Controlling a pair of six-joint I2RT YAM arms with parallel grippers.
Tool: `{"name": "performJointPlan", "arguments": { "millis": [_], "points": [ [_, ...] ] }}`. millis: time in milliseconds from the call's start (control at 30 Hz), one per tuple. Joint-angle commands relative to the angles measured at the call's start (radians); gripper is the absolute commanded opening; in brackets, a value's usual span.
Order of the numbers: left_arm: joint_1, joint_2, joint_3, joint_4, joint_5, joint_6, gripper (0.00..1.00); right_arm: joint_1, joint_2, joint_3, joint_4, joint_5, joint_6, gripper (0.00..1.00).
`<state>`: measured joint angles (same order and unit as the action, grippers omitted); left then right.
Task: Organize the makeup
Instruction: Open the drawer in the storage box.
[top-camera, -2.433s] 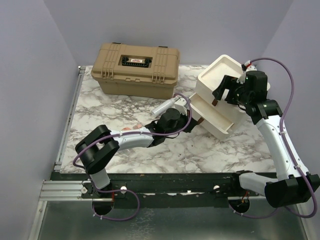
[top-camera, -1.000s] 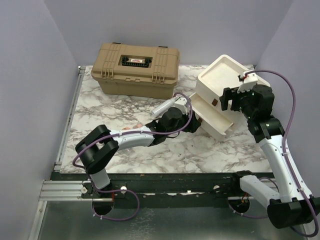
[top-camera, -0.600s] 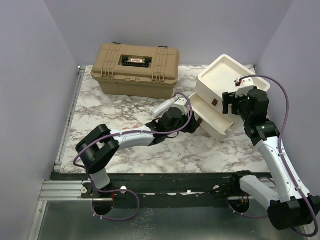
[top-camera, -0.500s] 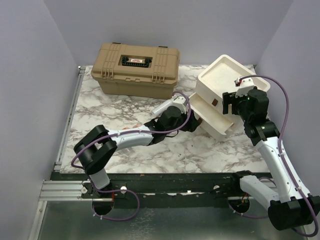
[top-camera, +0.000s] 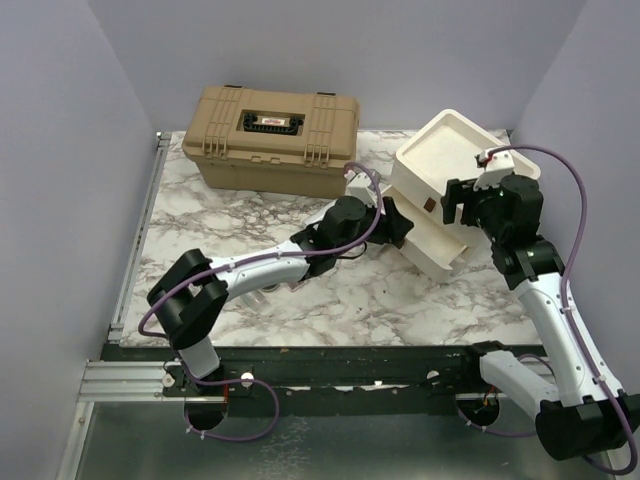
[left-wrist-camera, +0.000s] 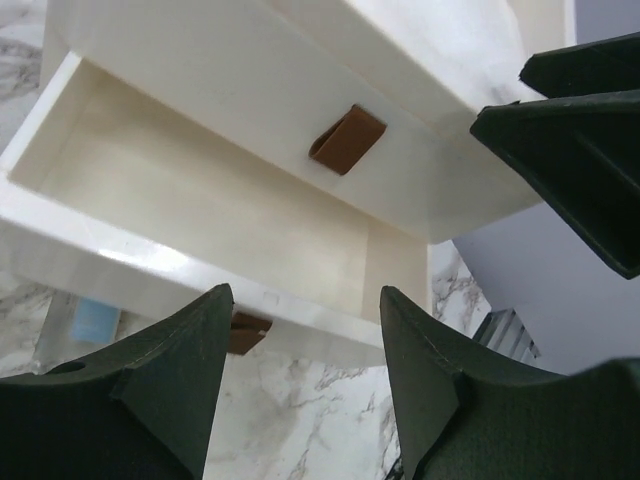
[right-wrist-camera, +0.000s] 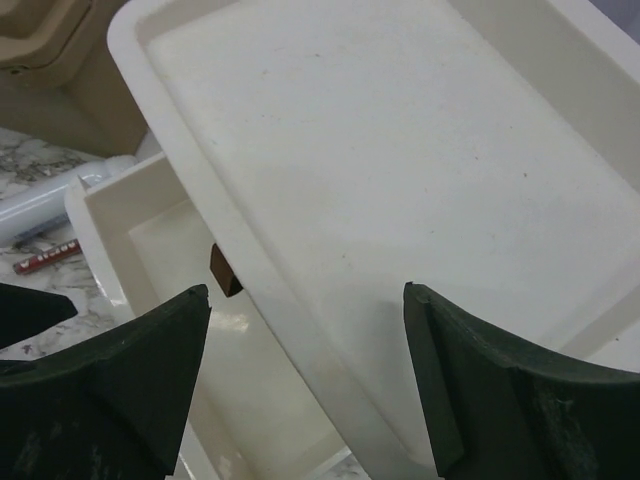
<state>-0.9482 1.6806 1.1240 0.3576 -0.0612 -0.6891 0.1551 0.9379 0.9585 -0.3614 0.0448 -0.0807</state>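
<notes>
Light-blue piece (left-wrist-camera: 95, 320) lies just beside the left hand (left-wrist-camera: 300, 298).

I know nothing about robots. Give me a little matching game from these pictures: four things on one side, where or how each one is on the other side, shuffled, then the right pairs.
Things
1. tan case
2. lower drawer
3. upper brown tab
4. light-blue piece

Places or states
A. on the front of the closed upper drawer
B. lid shut, at the far edge of the table
C. lying on the table, just outside the open drawer
D. pulled out, nothing visible inside

Pairs: 1-B, 2-D, 3-A, 4-C
</notes>
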Motion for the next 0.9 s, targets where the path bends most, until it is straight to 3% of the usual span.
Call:
{"name": "performJointPlan", "arguments": {
  "millis": [0, 133, 433, 867],
  "points": [
    [0.004, 0.047, 0.105, 0.017, 0.054, 0.125, 0.62, -0.007, 0.029, 0.081, -0.056, -0.050, 0.131, 0.82],
    [0.005, 0.116, 0.189, 0.004, 0.123, 0.222, 0.61, -0.006, 0.064, 0.142, -0.106, -0.004, 0.230, 0.79],
    [0.005, 0.240, 0.286, 0.004, 0.090, 0.368, 0.60, -0.006, 0.103, 0.222, -0.165, -0.019, 0.451, 0.80],
    [0.005, 0.343, 0.368, 0.060, 0.083, 0.371, 0.58, -0.009, 0.165, 0.247, -0.217, -0.024, 0.498, 0.85]
  ]
}}
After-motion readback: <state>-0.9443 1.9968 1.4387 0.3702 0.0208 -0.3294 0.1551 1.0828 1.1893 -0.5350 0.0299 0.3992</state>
